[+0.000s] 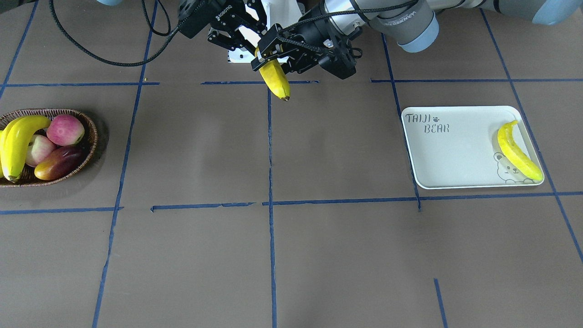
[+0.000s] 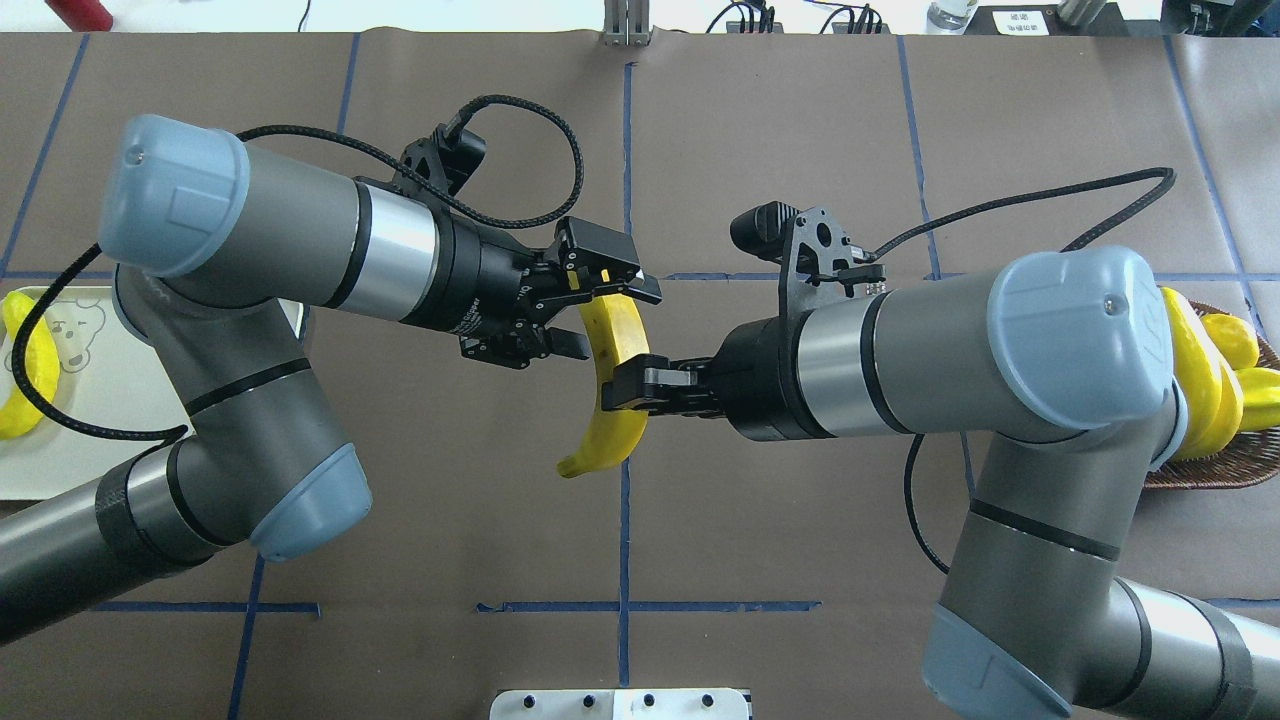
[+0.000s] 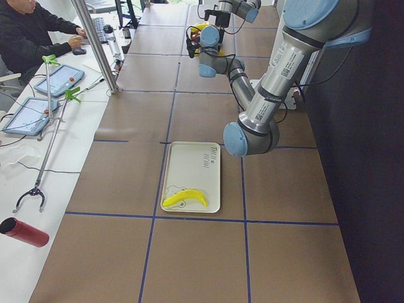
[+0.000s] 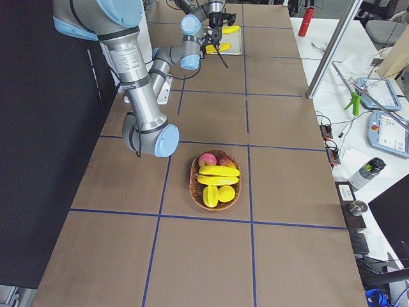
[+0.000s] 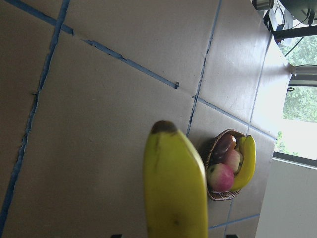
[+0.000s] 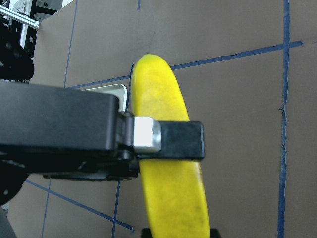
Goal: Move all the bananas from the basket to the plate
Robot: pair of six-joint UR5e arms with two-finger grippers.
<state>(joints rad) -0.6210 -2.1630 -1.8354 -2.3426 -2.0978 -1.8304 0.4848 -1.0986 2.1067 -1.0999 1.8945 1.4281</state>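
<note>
A banana (image 2: 615, 340) hangs over the table's middle between both grippers; it also shows in the front view (image 1: 275, 77). My right gripper (image 2: 628, 387) is shut on its middle, and its fingertips hug the banana (image 6: 168, 193) in the right wrist view. My left gripper (image 2: 612, 322) is open, with its fingers on either side of the banana's upper end (image 5: 176, 188). Another banana (image 1: 517, 152) lies on the plate (image 1: 455, 150). The basket (image 1: 91, 136) holds more bananas (image 1: 18, 139).
The basket also holds apples (image 1: 66, 129), a reddish mango (image 1: 57, 166) and stubby yellow fruits (image 2: 1230, 340). Blue tape lines cross the brown table. A seated operator (image 3: 25, 31), tablets and a red bottle (image 3: 22, 231) are on the side bench.
</note>
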